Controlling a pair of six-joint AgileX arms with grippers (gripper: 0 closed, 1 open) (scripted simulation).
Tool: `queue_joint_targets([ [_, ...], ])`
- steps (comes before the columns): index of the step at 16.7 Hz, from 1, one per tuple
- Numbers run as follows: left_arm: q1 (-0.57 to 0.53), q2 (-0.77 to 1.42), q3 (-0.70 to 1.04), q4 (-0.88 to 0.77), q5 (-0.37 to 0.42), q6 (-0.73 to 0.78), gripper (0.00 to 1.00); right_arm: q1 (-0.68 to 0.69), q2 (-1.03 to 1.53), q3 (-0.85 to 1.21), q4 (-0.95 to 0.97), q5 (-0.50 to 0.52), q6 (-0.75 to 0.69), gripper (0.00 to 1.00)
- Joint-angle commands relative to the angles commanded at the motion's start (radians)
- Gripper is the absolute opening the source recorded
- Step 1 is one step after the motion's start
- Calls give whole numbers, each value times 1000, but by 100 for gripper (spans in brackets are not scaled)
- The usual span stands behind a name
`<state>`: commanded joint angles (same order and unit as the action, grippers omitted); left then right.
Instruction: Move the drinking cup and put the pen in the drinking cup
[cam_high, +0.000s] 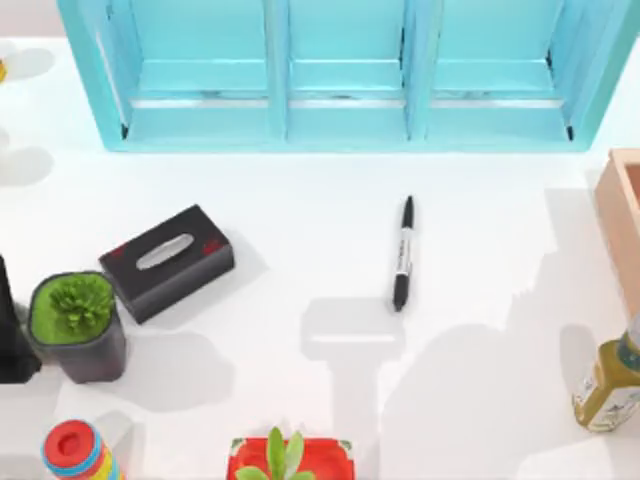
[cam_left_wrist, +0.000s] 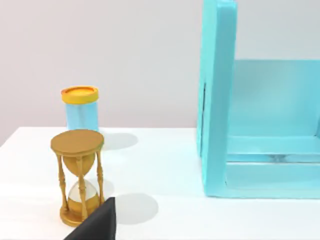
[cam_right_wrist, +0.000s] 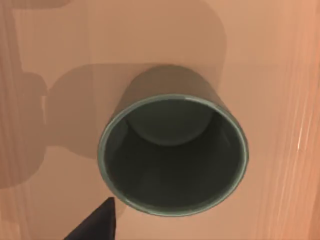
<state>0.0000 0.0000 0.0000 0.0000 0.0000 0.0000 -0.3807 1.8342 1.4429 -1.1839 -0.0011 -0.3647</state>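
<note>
White worktop (cam_high: 300, 210) carries everything here, and along its near edge stand a red box with a green shoot (cam_high: 288, 458), a stack of coloured rings (cam_high: 72, 450) at the near left and an olive bottle (cam_high: 608, 385) at the near right. A little farther back on the left sit a dark square pot with a green plant (cam_high: 78, 325) and a black tissue box (cam_high: 166, 260), just beside each other. The pen (cam_high: 402, 252) lies flat about mid-worktop, right of centre, apart from all else, its length running near to far. Farthest back stands a turquoise shelf unit (cam_high: 345, 75). At the right edge is a tan wooden box (cam_high: 622, 215); the right wrist view looks straight down into the drinking cup (cam_right_wrist: 172, 155), upright and empty on a tan surface of like colour, so the cup is probably inside that box. The right claw hangs above it, grip not discernible. The left claw is parked at the far left by an hourglass (cam_left_wrist: 77, 175) and a blue jar (cam_left_wrist: 80, 107), its state likewise cannot be told. By my judgement nothing is done yet: cup unmoved, pen untouched.
</note>
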Motion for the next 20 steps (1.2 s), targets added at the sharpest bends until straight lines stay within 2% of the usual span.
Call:
queue_joint_targets([
  [5, 0, 0, 0, 0, 0, 0, 100, 1, 49, -166, 226, 0, 2, 100],
  [11, 0, 0, 0, 0, 0, 0, 100, 0, 61, -201, 265, 0, 1, 100],
  [20, 0, 0, 0, 0, 0, 0, 100, 0, 61, -201, 265, 0, 1, 32],
])
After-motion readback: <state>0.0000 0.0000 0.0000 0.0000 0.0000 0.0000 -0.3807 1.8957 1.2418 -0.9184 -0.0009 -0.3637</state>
